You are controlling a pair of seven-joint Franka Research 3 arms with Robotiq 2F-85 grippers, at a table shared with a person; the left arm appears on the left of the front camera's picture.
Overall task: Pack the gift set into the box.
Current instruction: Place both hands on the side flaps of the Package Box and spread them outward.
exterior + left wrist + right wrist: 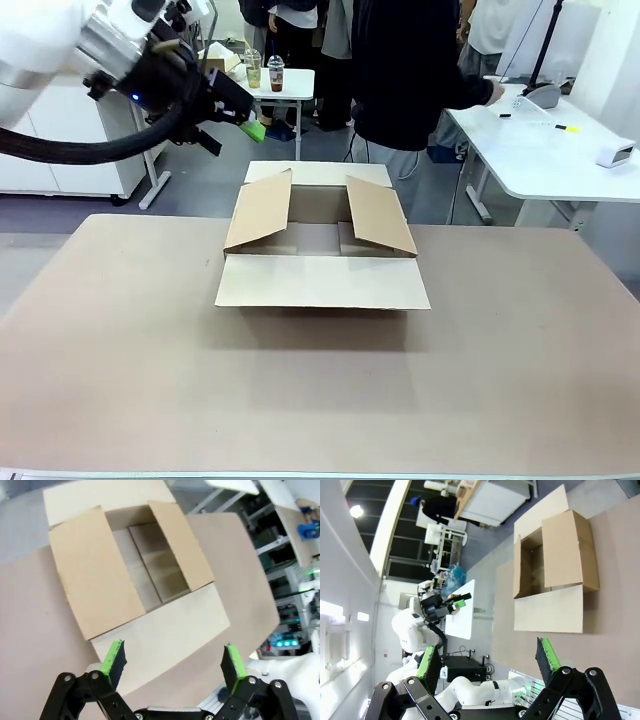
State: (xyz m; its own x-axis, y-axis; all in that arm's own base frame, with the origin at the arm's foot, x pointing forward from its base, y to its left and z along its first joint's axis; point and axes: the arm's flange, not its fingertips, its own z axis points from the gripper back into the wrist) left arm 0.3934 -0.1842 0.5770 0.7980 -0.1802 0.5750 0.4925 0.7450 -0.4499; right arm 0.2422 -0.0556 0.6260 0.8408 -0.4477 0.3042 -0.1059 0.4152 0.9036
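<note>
Drink cups (276, 72) on a small white table (300, 80) stand beyond the left gripper (235, 132); a person (405, 70) stands beyond the box (320, 283). Both pincers are released: the box lies flaps-open below and ahead of the left gripper, well ahead of the right gripper (487, 652).

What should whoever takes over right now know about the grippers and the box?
Left gripper: open, empty, held high to the left of the box.
Right gripper: open, empty, off to the box's side.
Box: on the table, four flaps open, visible floor bare.
Done: the box stands open.
Left: bring the gift set and put it inside.
</note>
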